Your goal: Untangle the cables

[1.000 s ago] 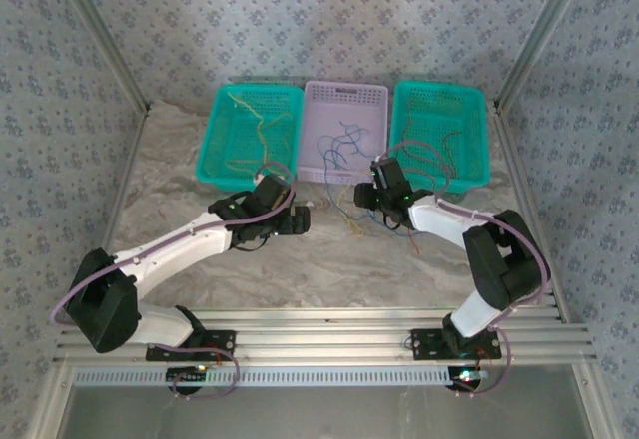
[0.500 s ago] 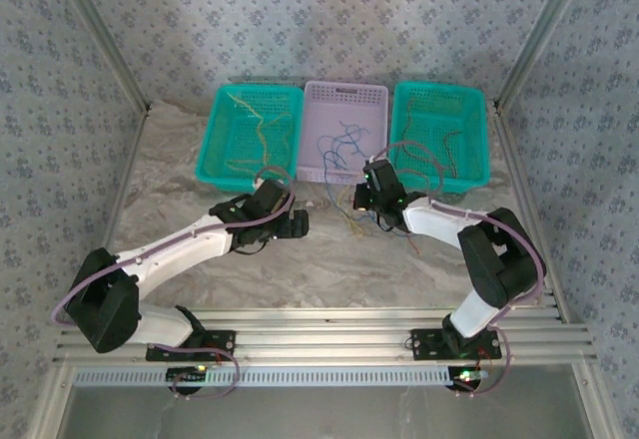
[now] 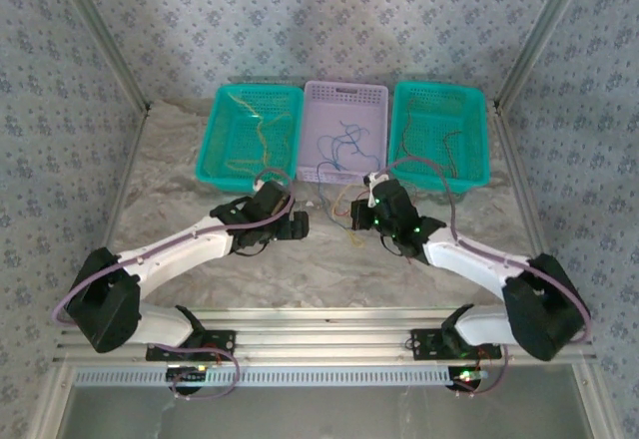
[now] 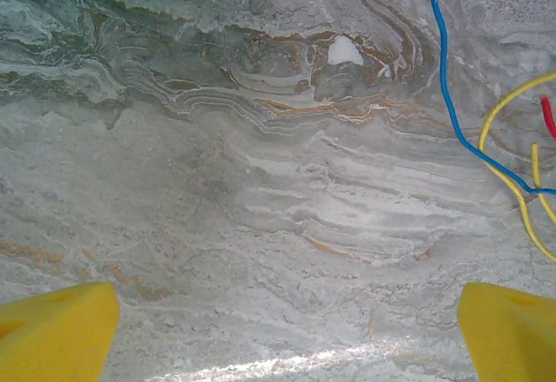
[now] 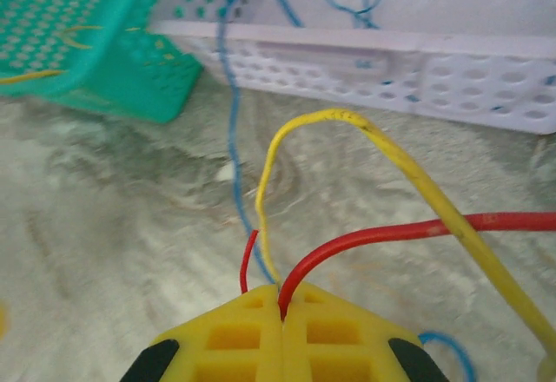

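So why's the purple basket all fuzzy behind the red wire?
Right wrist: focus sits close, so the red wire and yellow wire near the jaws look sharper while the purple basket behind blurs. Left wrist: the table is crisp, with pale glare near the bottom.

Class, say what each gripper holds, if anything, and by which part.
Right gripper pinches a red cable between its fingertips, apparently near one end. Left gripper is open, holding nothing.

Robotics lab cell: aluminium frame (image 3: 319, 344), patterned backdrop (image 3: 329, 20).
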### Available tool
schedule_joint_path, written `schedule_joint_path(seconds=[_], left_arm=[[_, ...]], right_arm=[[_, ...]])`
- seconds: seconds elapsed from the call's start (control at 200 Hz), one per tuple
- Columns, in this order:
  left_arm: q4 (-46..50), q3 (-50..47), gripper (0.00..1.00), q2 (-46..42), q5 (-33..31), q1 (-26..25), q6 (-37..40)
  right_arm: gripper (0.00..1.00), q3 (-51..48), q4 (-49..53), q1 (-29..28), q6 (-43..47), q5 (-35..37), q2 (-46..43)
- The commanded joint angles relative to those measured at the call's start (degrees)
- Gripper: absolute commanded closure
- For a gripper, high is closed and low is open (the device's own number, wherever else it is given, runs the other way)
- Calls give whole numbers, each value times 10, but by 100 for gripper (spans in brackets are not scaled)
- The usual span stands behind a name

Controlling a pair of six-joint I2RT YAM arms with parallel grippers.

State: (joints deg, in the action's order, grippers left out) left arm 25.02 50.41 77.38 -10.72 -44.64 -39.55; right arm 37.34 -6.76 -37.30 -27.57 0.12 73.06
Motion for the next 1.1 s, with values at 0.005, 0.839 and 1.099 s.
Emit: schedule_joint_path(seconds=[0.005, 0.839, 1.099], left_arm=[[-13, 0, 0, 5, -6, -3, -1], [-21, 20, 0, 35, 16, -4, 7], [-32, 35, 0, 71, 39, -15, 7]], right_arm=[[100, -19, -10, -13, -21, -62, -34], [52, 96, 222, 36, 35, -188, -88], [52, 59, 259, 43, 23, -69, -77]])
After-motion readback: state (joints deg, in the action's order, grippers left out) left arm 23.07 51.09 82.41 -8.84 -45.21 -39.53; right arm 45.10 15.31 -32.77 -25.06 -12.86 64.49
